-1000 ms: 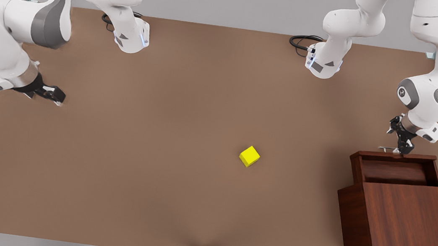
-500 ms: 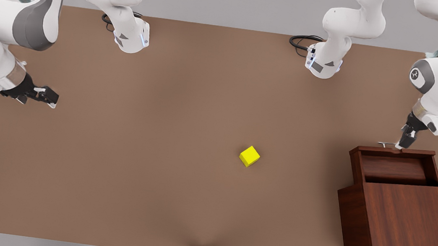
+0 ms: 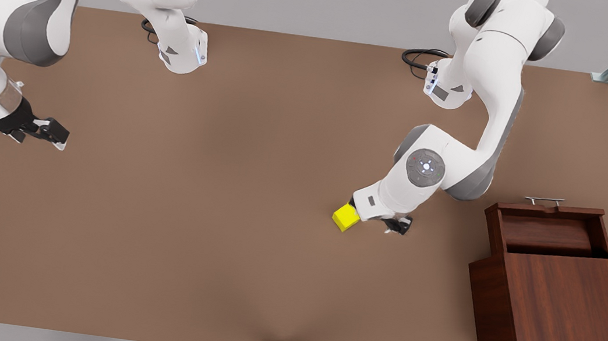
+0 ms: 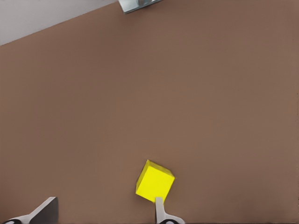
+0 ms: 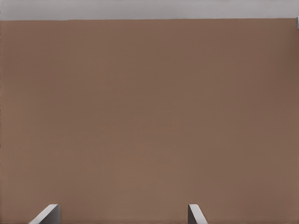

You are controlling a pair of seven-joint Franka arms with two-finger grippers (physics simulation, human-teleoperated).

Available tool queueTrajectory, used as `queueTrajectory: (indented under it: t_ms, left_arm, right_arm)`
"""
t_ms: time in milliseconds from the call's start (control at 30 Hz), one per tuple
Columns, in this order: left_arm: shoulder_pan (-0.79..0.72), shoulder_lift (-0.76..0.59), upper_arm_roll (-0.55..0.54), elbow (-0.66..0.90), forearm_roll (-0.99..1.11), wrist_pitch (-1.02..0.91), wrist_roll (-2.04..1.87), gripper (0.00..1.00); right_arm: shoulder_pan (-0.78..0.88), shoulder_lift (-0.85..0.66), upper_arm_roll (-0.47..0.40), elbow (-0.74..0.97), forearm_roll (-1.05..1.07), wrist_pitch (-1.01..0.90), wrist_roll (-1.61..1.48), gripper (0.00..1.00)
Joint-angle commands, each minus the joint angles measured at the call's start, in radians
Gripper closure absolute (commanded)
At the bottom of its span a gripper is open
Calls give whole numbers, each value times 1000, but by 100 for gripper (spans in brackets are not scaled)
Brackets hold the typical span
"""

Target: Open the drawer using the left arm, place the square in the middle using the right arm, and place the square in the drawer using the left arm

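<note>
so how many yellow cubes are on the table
1. The yellow cube sits mid-table, beside the left gripper, one fingertip close to its edge. The open drawer looks empty.

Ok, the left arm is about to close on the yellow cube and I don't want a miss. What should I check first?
1. Drawer pulled out: ok, the tray lies open.
2. Cube resting on the table: ok, near the middle.
3. Left claw open: ok, fingers wide apart.
4. Cube centred between those fingers: not ok. The left wrist view shows it right by one finger, off to one side.
5. Left claw low enough to grip: cannot tell.
6. Right claw out of the way: ok, it waits open at the front view's left edge.
</note>
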Motion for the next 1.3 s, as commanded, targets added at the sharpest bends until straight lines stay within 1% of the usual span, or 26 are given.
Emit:
queueTrajectory:
  t_ms: [0,33,100,133,167,333,433,567,733,833,867,900,1267]
  left_arm:
    - [-5,6,0,0,-2,11,21,0]
    - [-25,14,0,-1,27,39,32,0]
    - [-65,57,0,2,170,48,34,0]
    - [-70,78,0,2,196,48,43,0]
    - [-70,97,0,2,204,48,102,0]
    - [-70,161,-2,-1,202,52,143,0]
    - [-93,190,-2,-11,196,120,132,0]
    - [-111,178,-2,-73,195,126,141,0]
    - [-113,175,-2,-147,202,178,141,0]
    - [-111,123,-2,-274,204,267,141,0]
    - [-111,98,0,-336,204,324,141,0]
    - [-111,95,3,-353,205,332,141,0]
    - [-110,95,23,-363,228,347,166,0]
  right_arm:
    - [-3,0,-1,0,0,0,0,0]
    - [-1,0,-1,0,0,0,0,0]
    - [-3,1,0,0,0,0,0,0]
    - [-4,1,-1,2,0,0,0,0]
    - [-4,1,-1,11,0,0,0,0]
    - [-3,14,0,23,6,0,0,0]
    - [-4,11,0,23,11,-5,2,0]
    - [2,14,0,21,12,0,2,0]
    - [2,18,0,23,14,2,2,0]
    - [4,18,0,23,14,2,2,0]
    - [0,18,0,23,14,2,2,0]
    - [0,18,0,23,14,2,2,0]
    - [-6,11,0,21,48,-5,0,0]
